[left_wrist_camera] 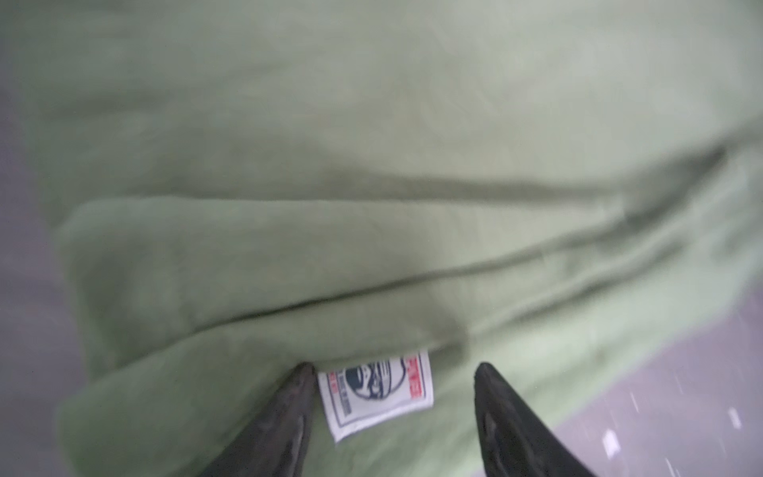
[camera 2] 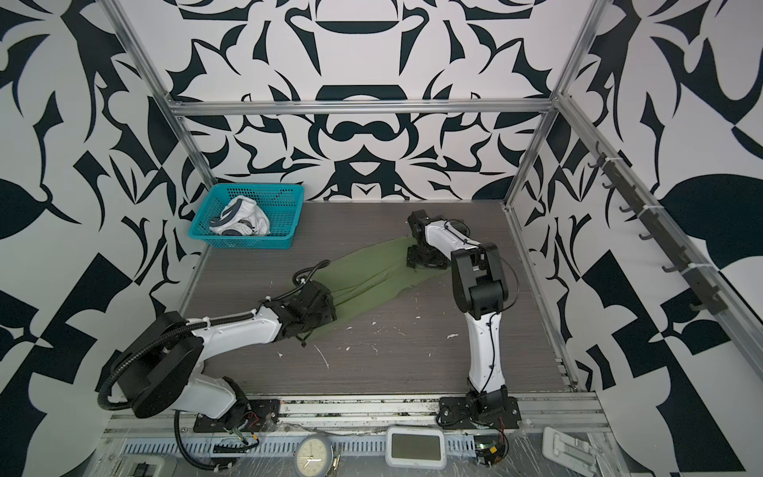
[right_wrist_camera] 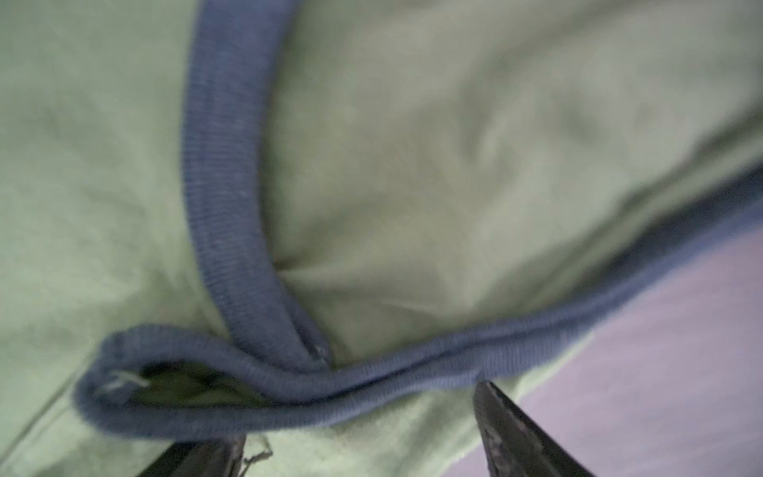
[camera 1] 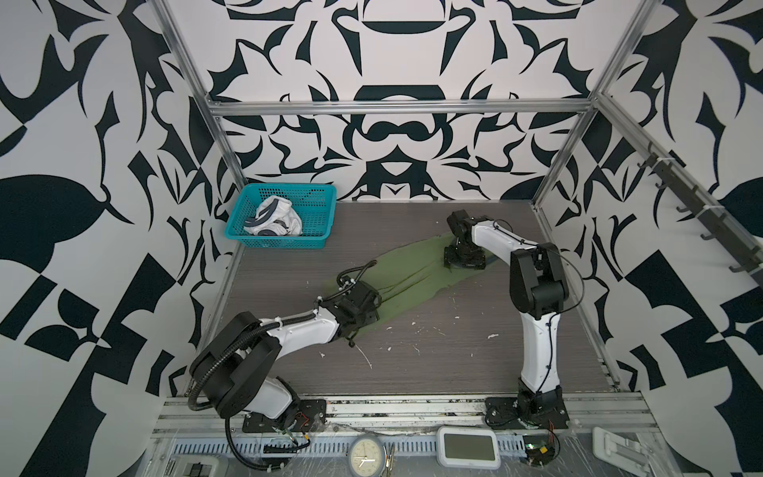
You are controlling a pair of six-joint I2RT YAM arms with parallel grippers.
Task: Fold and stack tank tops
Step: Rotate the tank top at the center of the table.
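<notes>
1. Olive green tank top [camera 1: 413, 268] [camera 2: 371, 272]: in both top views you see it stretched as a long, creased band across the middle of the bench [camera 1: 454, 363] [camera 2: 413, 371], slanting from toward the left edge up toward the far right corner. The white tank top [camera 1: 276, 219] [camera 2: 243, 219] sits crumpled inside the teal basket [camera 1: 280, 243] [camera 2: 247, 243] at the far left corner. Your left gripper [camera 1: 371, 295] [camera 2: 326, 299] is down on the band's nearer end and your right gripper [camera 1: 464, 260] [camera 2: 427, 260] is on its farther end.
2. In the left wrist view, the olive green tank top [left_wrist_camera: 371, 165] fills most of the frame in soft ridges, with bare bench [left_wrist_camera: 681, 392] at one side. The left gripper [left_wrist_camera: 392, 367] has its fingers [left_wrist_camera: 289, 413] spread apart, with a white sewn label [left_wrist_camera: 375, 392] lying flat between them. They are not clamped on the cloth.
3. In the right wrist view, which is blurred, grey-blue trim [right_wrist_camera: 223, 165] curves over the olive green tank top [right_wrist_camera: 413, 165] and doubles into a loop just ahead of the right gripper [right_wrist_camera: 359, 413]. Its fingers [right_wrist_camera: 508, 433] stand wide apart, one below the loop and the other at the cloth's edge beside bare bench [right_wrist_camera: 681, 351].
</notes>
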